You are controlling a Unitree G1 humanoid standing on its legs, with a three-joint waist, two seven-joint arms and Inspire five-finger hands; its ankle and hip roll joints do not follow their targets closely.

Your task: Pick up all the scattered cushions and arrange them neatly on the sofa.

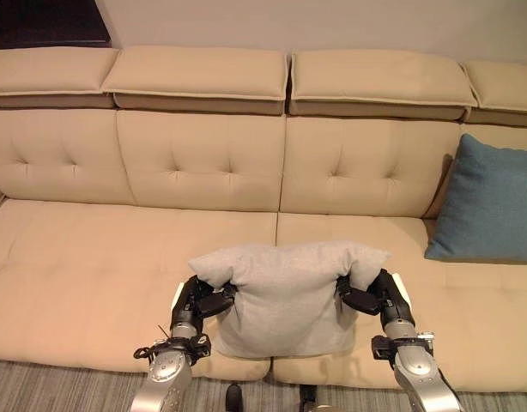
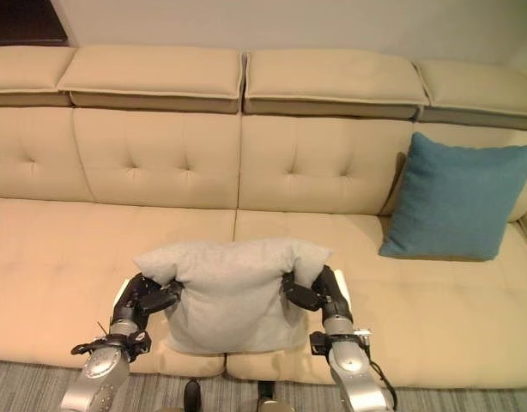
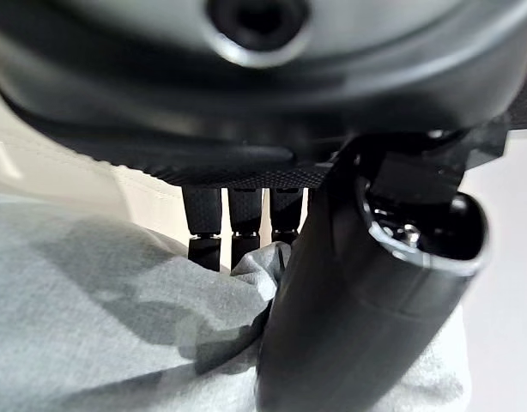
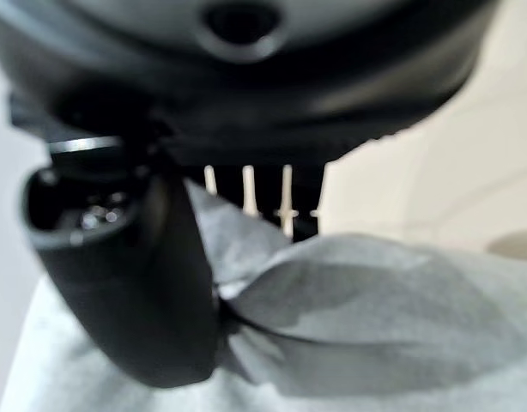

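Observation:
A light grey cushion (image 1: 285, 296) hangs between both hands over the front of the beige sofa's seat (image 1: 92, 275), near the middle seam. My left hand (image 1: 197, 302) pinches its left side, thumb and fingers (image 3: 233, 227) closed on the cloth (image 3: 100, 309). On the cushion's right side, my right hand (image 1: 375, 296) grips the fabric (image 4: 366, 309) the same way. A blue cushion (image 1: 488, 202) leans upright against the backrest at the sofa's right end.
The sofa has a tufted backrest (image 1: 199, 159) and raised headrest pads (image 1: 375, 81). A striped grey rug (image 1: 57, 386) lies before the sofa. Wide bare seat lies to the left of the grey cushion, and some to its right.

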